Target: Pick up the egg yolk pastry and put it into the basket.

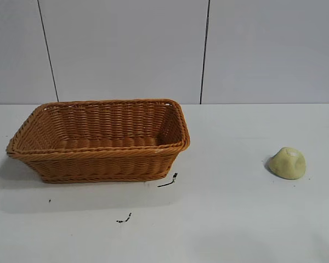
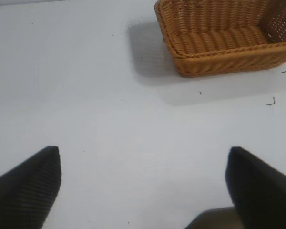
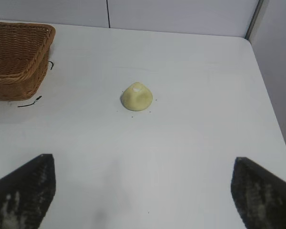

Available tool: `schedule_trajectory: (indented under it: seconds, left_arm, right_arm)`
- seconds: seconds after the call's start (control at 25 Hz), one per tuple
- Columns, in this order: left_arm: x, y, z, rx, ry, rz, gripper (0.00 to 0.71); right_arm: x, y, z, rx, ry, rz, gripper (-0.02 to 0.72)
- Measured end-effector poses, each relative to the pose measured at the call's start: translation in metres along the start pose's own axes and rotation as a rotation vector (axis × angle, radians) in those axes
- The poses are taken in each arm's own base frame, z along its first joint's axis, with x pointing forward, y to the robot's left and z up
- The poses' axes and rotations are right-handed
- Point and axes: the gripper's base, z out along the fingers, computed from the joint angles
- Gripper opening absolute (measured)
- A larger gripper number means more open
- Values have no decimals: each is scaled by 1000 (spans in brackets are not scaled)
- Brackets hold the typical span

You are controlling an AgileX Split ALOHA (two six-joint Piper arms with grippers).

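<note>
The egg yolk pastry sits on the white table some way in from its right edge, well apart from the basket, which stands toward the left side of the table, closer to the far edge by the wall. Neither arm appears in the exterior view. The right pincer hovers over bare table with its fingers spread wide, the pastry lying ahead of it and untouched. The left pincer is likewise spread wide above bare table, with the basket ahead of it. A few small dark marks lie just beside the basket's near right corner.
</note>
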Motion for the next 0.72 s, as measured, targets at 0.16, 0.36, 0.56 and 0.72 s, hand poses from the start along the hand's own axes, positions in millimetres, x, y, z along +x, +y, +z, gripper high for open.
schedule_trajectory:
  seconds: [0.16, 0.36, 0.56, 0.72]
  left_arm:
    - [0, 0, 0, 0, 0, 0, 696]
    - [0, 0, 0, 0, 0, 0, 696]
    - [0, 0, 0, 0, 0, 0, 696]
    - [0, 0, 0, 0, 0, 0, 696]
  right_arm:
    - [0, 0, 0, -4, 0, 2, 693]
    - [0, 0, 0, -4, 0, 2, 693]
    - [-8, 0, 4, -4, 37, 3, 693]
    - [-37, 0, 22, -2, 133, 3, 693]
